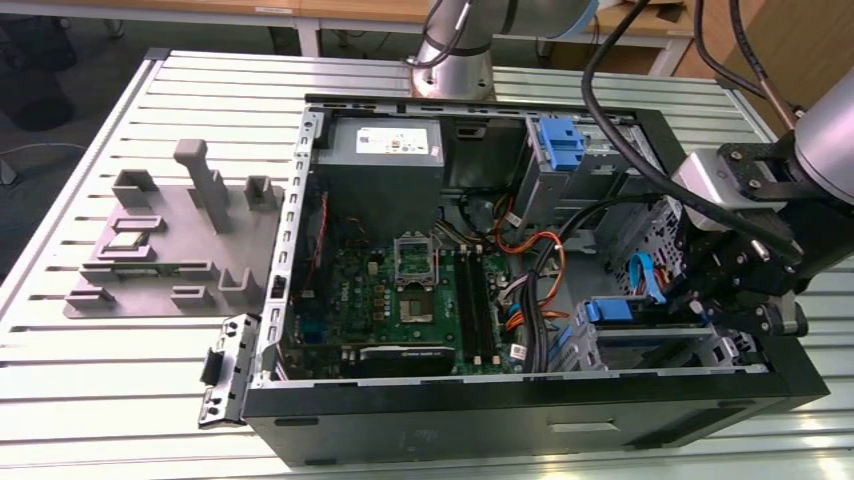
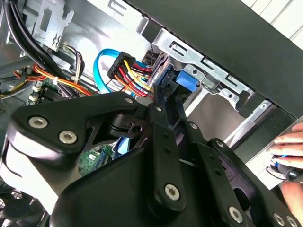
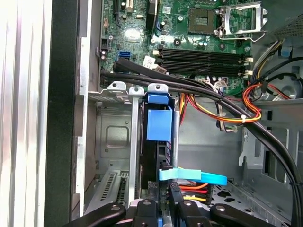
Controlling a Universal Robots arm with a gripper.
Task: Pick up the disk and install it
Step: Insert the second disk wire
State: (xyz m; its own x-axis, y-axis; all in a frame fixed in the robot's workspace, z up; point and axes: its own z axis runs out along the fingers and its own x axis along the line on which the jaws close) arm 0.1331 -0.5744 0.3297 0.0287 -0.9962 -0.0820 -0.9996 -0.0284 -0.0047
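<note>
The disk (image 3: 158, 124) stands edge-on in the metal drive cage (image 3: 113, 137) at the front corner of the open computer case, its blue bracket facing the motherboard. In the exterior view the disk's blue bracket (image 1: 621, 310) sits at the case's lower right. My gripper (image 3: 161, 205) is at the disk's rear end, its black fingers (image 3: 177, 208) close on either side of the blue edge. In the second wrist view my gripper (image 2: 168, 101) pinches the blue bracket (image 2: 182, 82) beside the cage's rim.
A blue data cable (image 3: 194, 176) and red-yellow power wires (image 3: 213, 111) run right beside the disk. The motherboard (image 1: 414, 290), a grey power-supply box (image 1: 384, 145) and another blue bracket (image 1: 561, 140) fill the case. A grey fixture (image 1: 174, 230) lies at the exterior view's left. A person's hand (image 2: 289, 151) rests outside the case.
</note>
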